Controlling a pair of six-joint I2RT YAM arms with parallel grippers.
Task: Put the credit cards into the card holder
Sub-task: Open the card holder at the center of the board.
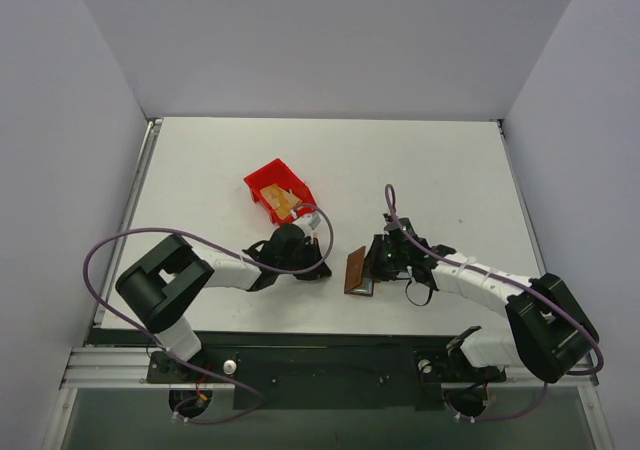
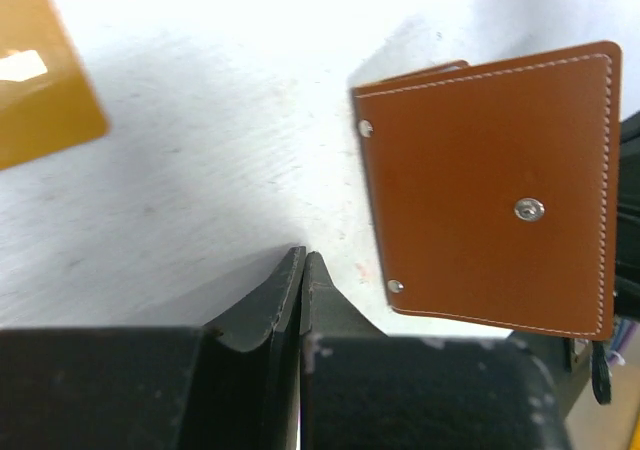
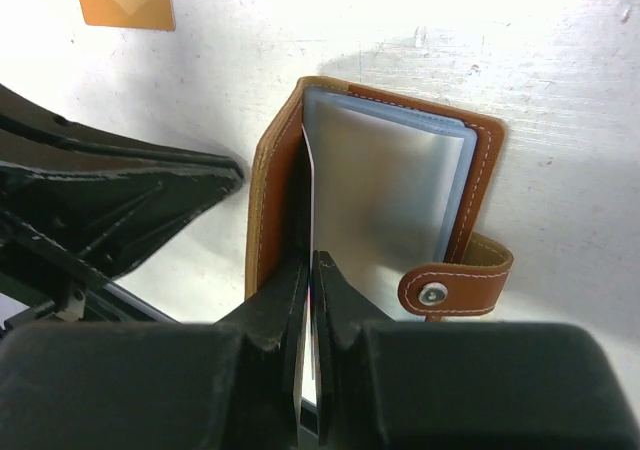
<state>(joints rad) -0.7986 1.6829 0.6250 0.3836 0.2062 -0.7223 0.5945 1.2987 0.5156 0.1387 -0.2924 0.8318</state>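
Card holder (image 3: 380, 190) lies open, no card visible inside, one leaf pinched by the closed right gripper (image 3: 310, 270). Left gripper (image 2: 302, 265) closed, empty. A credit card (image 2: 40, 80) lies loose nearby, apparently not yet inserted.

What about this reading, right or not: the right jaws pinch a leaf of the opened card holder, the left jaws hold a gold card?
One error: the left wrist view shows the left jaws shut on nothing, the gold card lying apart on the table.

Red plastic bin (image 1: 266, 179) on white table (image 1: 430, 160), pale walls (image 1: 330, 40) around
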